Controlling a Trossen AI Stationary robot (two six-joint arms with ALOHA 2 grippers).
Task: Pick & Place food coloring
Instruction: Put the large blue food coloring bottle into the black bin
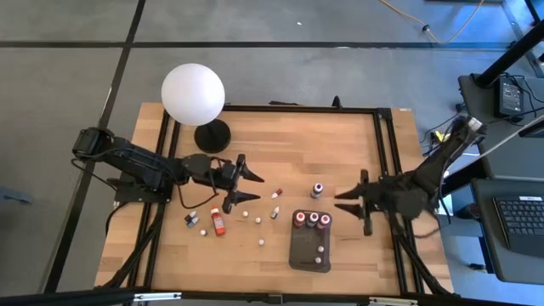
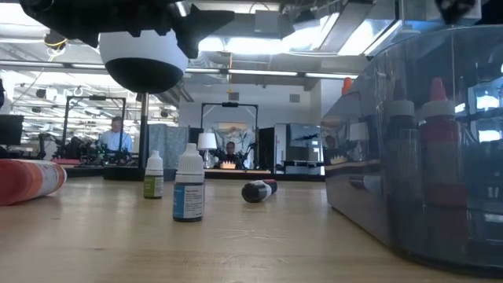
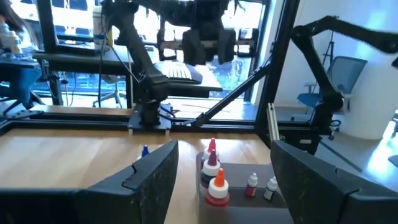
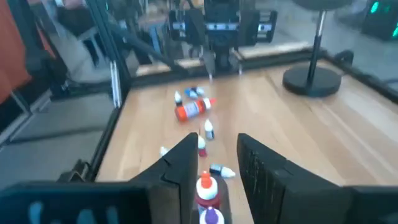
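Several tiny food coloring bottles lie and stand scattered on the wooden table: a red one on its side, a blue-purple one upright, and small white-capped ones. Three bottles with red, purple and orange caps stand at the far end of the dark grey tray. My left gripper is open, level, above the scattered bottles, with nothing between its fingers. My right gripper hovers right of the tray's far end, pointing toward the table's left, narrowly open and empty. Its wrist view shows the tray bottles below the gap.
A white globe lamp on a black base stands at the far left of the table. Black frame rails run along the table's edges. Small bottles lie between the lamp and the tray.
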